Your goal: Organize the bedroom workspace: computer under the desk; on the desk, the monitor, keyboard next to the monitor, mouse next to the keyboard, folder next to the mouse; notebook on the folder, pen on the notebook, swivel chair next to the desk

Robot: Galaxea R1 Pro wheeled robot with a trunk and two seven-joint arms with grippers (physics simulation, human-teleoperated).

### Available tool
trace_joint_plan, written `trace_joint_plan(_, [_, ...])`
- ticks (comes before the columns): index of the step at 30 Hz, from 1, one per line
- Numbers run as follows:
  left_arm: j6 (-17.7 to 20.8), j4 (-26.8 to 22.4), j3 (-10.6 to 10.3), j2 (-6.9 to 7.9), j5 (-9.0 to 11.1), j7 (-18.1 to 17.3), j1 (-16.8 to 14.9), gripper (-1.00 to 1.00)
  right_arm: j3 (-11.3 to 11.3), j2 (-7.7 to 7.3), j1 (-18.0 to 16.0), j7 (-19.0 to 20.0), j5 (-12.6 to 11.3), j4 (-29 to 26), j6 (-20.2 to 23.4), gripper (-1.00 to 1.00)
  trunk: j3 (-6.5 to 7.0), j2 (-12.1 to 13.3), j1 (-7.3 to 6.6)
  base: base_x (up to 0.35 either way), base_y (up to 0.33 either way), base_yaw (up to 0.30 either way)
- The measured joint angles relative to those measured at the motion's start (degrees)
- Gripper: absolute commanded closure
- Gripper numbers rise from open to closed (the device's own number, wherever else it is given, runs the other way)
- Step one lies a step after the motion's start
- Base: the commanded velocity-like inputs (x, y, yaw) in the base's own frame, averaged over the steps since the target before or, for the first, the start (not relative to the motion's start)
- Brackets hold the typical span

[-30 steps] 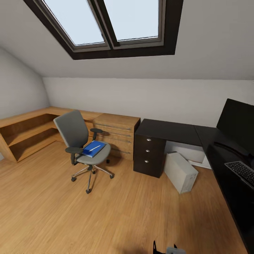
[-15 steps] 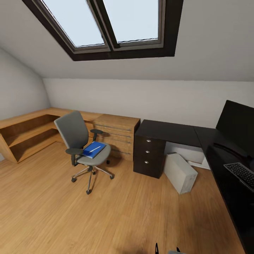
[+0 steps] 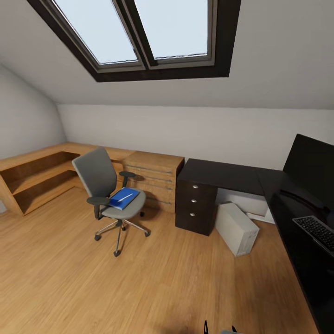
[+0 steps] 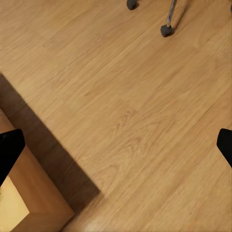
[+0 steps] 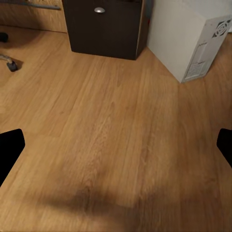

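A: Head view first. What's cut off?

B: The monitor (image 3: 310,168), a flat black slab at 3 o'clock, runs out of frame, and so does the keyboard (image 3: 320,232) below it, dark keys in a pale rim. Both sit on the black desk (image 3: 222,172). A dark tip of one arm pokes in at 6 o'clock, too little to say which.

A: And the chair?

B: The chair (image 3: 107,195), grey cloth on a chrome base, stands on the plank floor (image 3: 139,283) at about 9 o'clock, well apart from the desk. The blue folder (image 3: 123,198) lies flat on its seat with a thin white pen (image 3: 124,197) on top. I can't make out a notebook.

A: The computer?

B: The computer (image 3: 237,227), a pale grey box, stands tilted on the floor just beside the drawers (image 3: 195,206) with round silver knobs.

A: Left wrist view?

B: The left gripper (image 4: 116,145) is spread wide and empty, black fingertips (image 4: 9,150) at the frame edges. Two casters (image 4: 166,30) at 12 o'clock, a wooden corner (image 4: 29,198) at 7.

A: Right wrist?

B: The right gripper (image 5: 116,145) is likewise wide and empty over bare floor, with drawers and computer at 12 to 1 o'clock.
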Motion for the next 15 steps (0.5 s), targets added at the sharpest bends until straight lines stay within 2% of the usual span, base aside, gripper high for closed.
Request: trace_joint_plan(15, [0.33,-0.43,0.42,0.21,0.02,-0.61,-0.05,-1.00,0.15,0.00,0.01,0.05,0.55,-0.14,-0.08,-1.00,2.70,6.02,-3.30,0.000,0.000,0.000])
